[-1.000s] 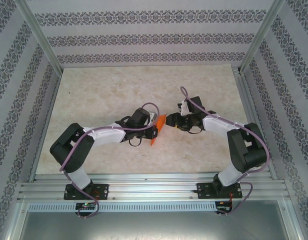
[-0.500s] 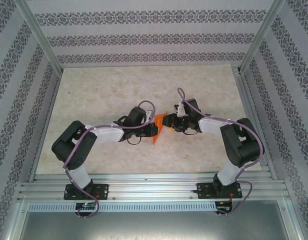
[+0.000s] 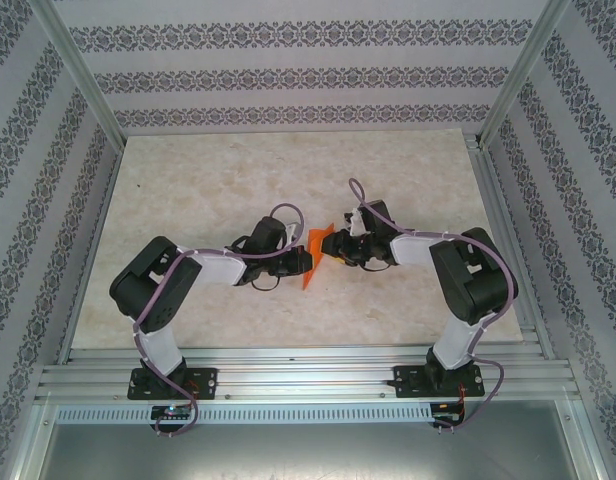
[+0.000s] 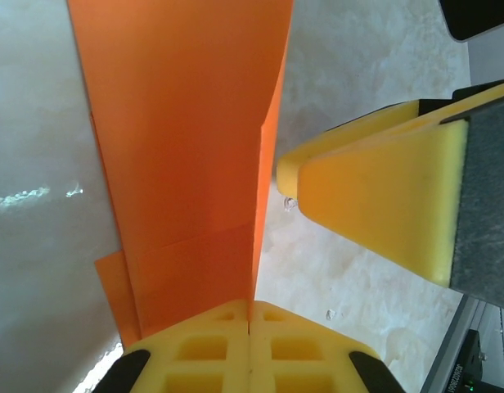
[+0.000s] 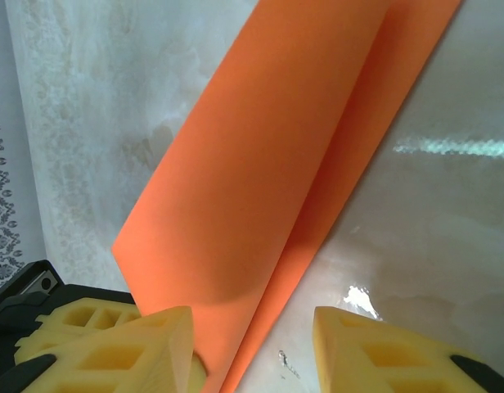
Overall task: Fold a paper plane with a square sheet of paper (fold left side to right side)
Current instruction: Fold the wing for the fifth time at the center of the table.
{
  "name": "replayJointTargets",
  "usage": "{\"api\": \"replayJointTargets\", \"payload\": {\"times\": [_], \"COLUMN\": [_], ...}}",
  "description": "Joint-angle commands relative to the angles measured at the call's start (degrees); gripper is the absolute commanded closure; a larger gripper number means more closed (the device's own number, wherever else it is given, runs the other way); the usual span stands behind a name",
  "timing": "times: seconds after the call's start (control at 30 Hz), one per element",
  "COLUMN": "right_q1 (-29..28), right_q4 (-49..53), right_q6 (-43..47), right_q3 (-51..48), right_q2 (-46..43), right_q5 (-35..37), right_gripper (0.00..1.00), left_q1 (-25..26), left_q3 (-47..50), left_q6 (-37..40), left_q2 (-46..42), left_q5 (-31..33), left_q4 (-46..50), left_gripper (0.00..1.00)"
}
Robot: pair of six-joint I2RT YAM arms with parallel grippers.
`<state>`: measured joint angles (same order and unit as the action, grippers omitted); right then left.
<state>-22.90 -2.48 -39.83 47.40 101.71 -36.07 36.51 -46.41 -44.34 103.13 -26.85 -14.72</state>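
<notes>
The creased square sheet of paper (image 4: pixel 186 123) is clamped over the table (image 3: pixel 188 190) in the closed left gripper (image 4: pixel 249 319), the right gripper (image 5: pixel 252 336) is spread apart around its free edge, and a crooked crease or tear could be caused if that edge is dragged unevenly

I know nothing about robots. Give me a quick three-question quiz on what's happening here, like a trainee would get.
1. True or false: the orange paper lies flat and untouched on the table.
2. The left claw is: A) wide open; B) shut on the paper; C) far from the paper.
3. Fill in: the right claw stands ____ (open or shut).
Key: 1 false; 2 B; 3 open.
</notes>
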Motion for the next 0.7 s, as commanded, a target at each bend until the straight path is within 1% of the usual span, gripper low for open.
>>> {"api": "replayJointTargets", "payload": {"times": [0.0,0.2,0.4,0.67], "right_q1": [-0.8,-1.3,-1.5,-1.9], "right_q4": [-2.1,-2.5,-3.8,-1.0], "right_q6": [-0.9,-1.5,-2.5,-3.0], "right_q3": [1.8,2.7,3.0,4.1], "right_q2": [1.5,3.6,5.3,7.1], "right_q5": [0.3,0.5,0.8,2.9], "right_gripper": [0.59,0.63,0.65,0.7], "left_q1": [-1.5,-2.1,-2.5,-2.8], "left_q3": [1.0,1.1,1.3,1.9], "left_q6": [-2.1,-2.7,-3.6,-4.2], "left_q2": [1.3,2.2,3.4,3.3], "left_q5": [-1.9,-3.1,-4.0,-4.5], "left_q4": [-5.2,-6.5,-8.0,-9.4], "left_gripper": [0.96,0.96,0.96,0.94]}}
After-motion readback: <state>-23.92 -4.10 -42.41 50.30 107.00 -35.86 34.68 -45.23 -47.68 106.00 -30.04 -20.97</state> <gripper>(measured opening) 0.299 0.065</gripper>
